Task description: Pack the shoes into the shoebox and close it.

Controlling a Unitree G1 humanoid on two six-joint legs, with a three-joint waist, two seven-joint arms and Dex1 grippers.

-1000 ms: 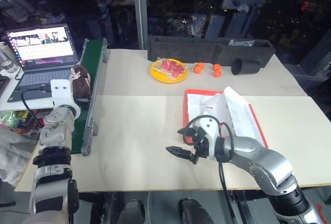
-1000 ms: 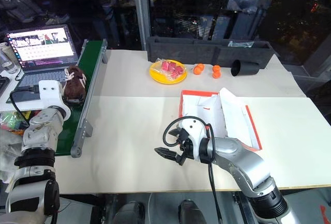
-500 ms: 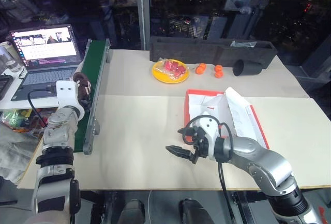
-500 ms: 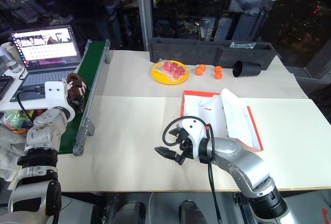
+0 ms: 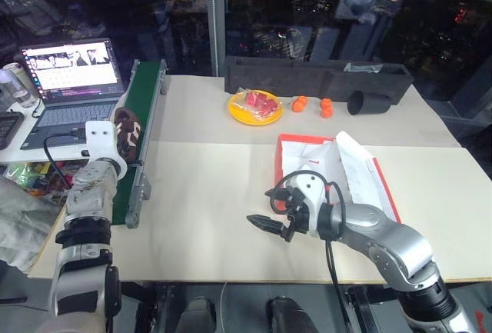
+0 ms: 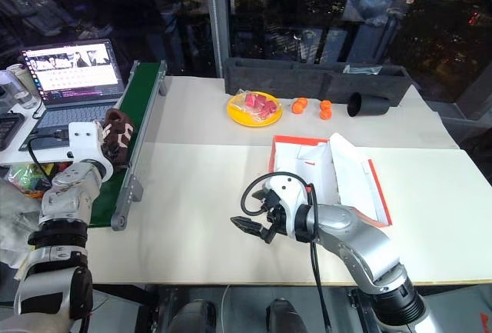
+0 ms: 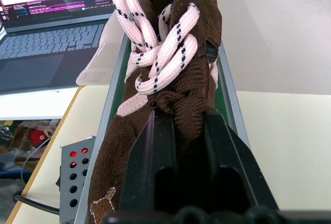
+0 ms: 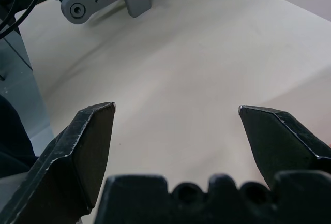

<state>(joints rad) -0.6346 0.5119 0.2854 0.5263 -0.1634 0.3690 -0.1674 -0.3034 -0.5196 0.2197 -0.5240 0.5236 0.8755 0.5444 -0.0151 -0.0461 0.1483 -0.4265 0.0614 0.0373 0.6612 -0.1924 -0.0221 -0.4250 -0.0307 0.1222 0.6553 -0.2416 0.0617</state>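
Note:
A dark brown shoe [image 7: 176,53] with pale laces lies on the green conveyor belt [image 5: 142,94] at the left of the table. My left gripper [image 7: 181,125] is shut on it, its black fingers [image 7: 155,151] pinching the shoe's brown upper just below the laces. The red-orange shoebox [image 5: 278,165] lies open on the table to the right of the middle, white inside, with white tissue paper [image 5: 355,165] standing up in it. My right gripper [image 5: 265,210] hovers open just left of the box, low over the bare tabletop, with nothing between its fingers [image 8: 88,141].
An open laptop [image 5: 69,71] stands left of the belt. At the back of the table are a long black tray [image 5: 315,75], a yellow plate [image 5: 253,106] with red pieces, small orange objects [image 5: 300,103] and a black cup [image 5: 365,102] on its side.
The whole picture has shifted slightly, so the camera moved. My left hand stays at the shoe on the belt and the right arm has kept still.

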